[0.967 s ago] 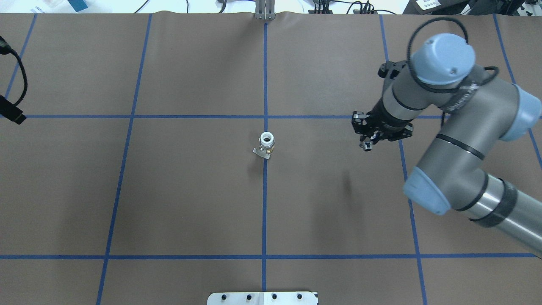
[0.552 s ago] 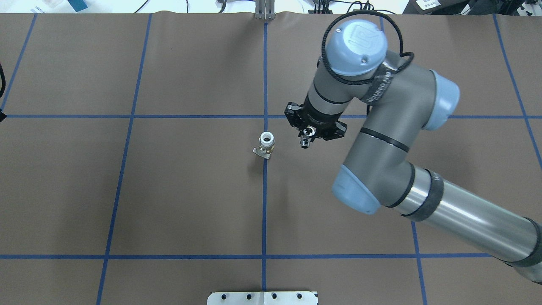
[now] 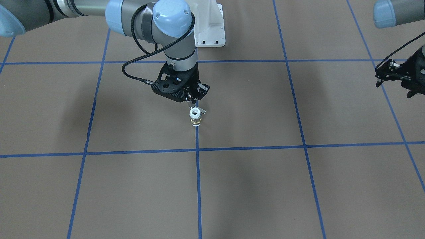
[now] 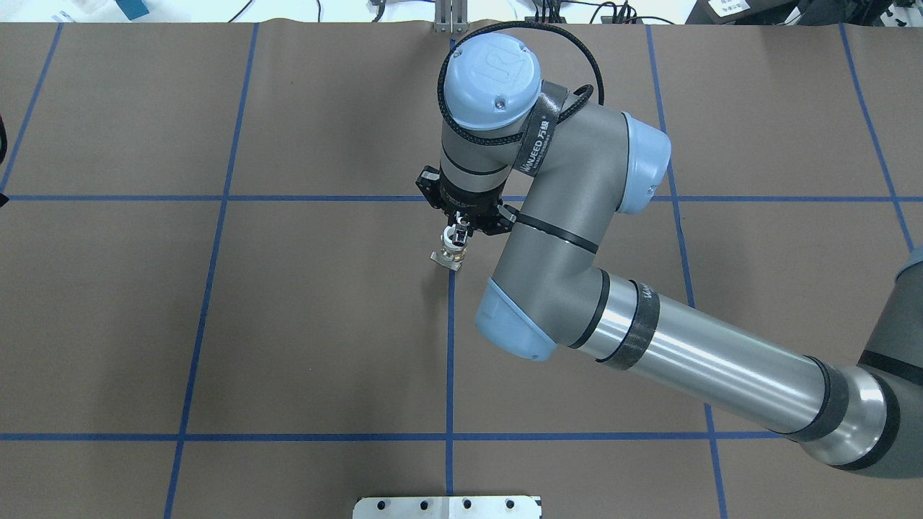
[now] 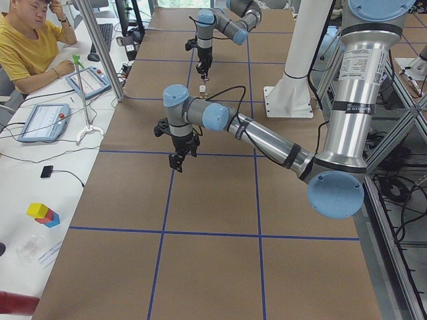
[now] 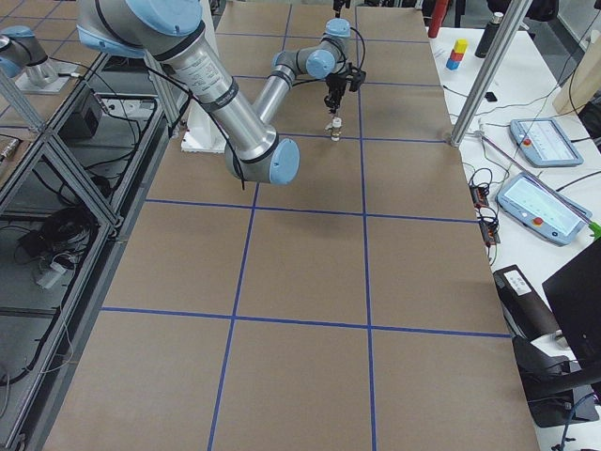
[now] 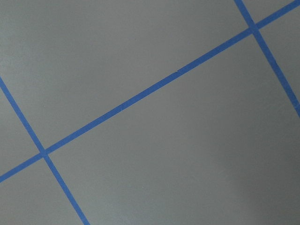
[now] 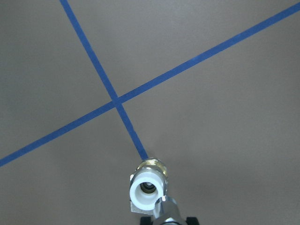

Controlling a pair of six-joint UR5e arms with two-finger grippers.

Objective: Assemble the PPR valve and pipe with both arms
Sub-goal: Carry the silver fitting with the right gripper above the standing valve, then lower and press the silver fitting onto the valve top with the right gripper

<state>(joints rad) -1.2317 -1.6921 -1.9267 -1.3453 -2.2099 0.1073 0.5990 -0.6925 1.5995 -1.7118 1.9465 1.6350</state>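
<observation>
Brown paper crossed by blue tape lines (image 4: 450, 346) covers the bench (image 4: 288, 324). The PPR valve (image 4: 454, 250) stands upright on the middle line, just on the robot's side of the central crossing. Its white open end is up with the brass band below, and its grey lever tab (image 4: 445, 260) sticks out low toward the left in the overhead view. The right arm (image 4: 692, 360) reaches in from the right end of the bench, its long silver forearm slanting over the paper. It bends at the elbow and ends in a wrist turned so that the right hand (image 4: 459, 231) points straight down over the valve. That hand is clamped on the pipe (image 8: 166, 212), a small silvery stub held upright between its fingers. In the right wrist view the stub's lower end sits at the edge of the valve's white rim, off-centre from the bore, and whether it touches the rim cannot be told. The left arm (image 5: 267, 137) is well apart, toward the bench's left end, stretched out with the left hand (image 5: 177, 162) hanging downward above bare paper near a tape line. Its wrist view shows only paper and tape, and its fingers are wide apart.
</observation>
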